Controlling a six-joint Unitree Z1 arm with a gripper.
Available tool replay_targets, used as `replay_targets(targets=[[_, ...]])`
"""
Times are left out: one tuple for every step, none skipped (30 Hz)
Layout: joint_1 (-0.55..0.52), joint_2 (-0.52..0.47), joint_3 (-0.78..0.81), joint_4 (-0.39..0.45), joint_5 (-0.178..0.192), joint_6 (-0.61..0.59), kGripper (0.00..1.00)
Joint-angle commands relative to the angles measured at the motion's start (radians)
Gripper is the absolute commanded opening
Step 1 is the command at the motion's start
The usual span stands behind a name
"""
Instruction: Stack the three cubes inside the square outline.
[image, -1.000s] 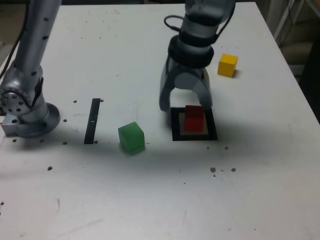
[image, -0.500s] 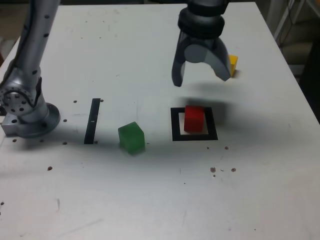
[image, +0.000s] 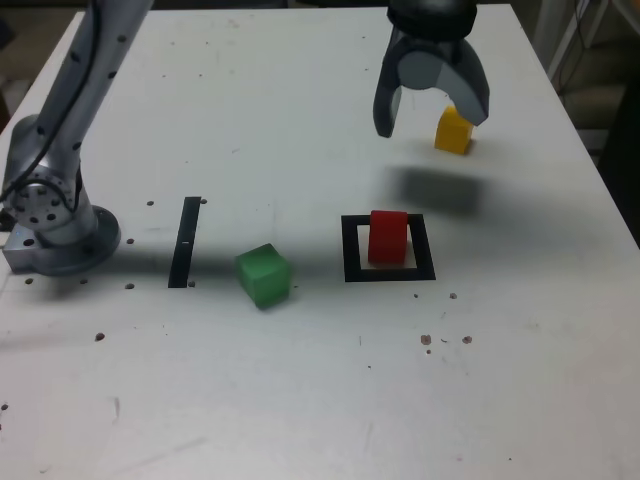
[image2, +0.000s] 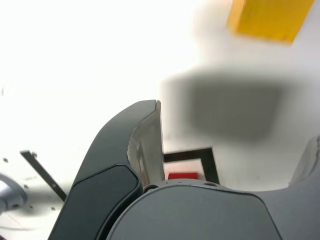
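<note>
Honestly, looks light and rigid, that yellow cube (image: 455, 130): best pinched across flat opposite sides; gripper (image: 431, 108) wide open, empty, hovering near.

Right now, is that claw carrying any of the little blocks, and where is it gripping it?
Nothing is held. The gripper hangs open and empty above the table, near the yellow cube.

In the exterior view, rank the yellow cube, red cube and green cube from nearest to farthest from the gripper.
1. Yellow cube: partly behind the open gripper, at the exterior view's upper right.
2. Red cube: inside the square outline, below the gripper in the picture.
3. Green cube: to the exterior view's left of the outline, beside the black strip.
</note>
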Motion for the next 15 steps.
replay_targets(targets=[[0.014,0.022,-0.033,0.015,0.005,0.021,1.00],[0.021,0.034,-0.055,0.024,0.009,0.034,1.00],[0.027,0.045,-0.078,0.033,0.013,0.046,1.00],[0.033,0.057,-0.100,0.043,0.017,0.058,1.00],[0.038,0.069,-0.123,0.053,0.021,0.069,1.00],[0.043,0.081,-0.145,0.061,0.024,0.079,1.00],[0.048,0.093,-0.165,0.070,0.028,0.087,1.00],[0.054,0.107,-0.190,0.081,0.031,0.097,1.00],[0.058,0.117,-0.207,0.087,0.033,0.104,1.00],[0.062,0.127,-0.223,0.092,0.036,0.110,1.00],[0.065,0.136,-0.239,0.097,0.038,0.116,1.00],[0.068,0.145,-0.255,0.102,0.039,0.121,1.00],[0.071,0.154,-0.271,0.106,0.041,0.127,1.00],[0.073,0.163,-0.287,0.110,0.042,0.132,1.00],[0.074,0.172,-0.301,0.113,0.043,0.138,1.00]])
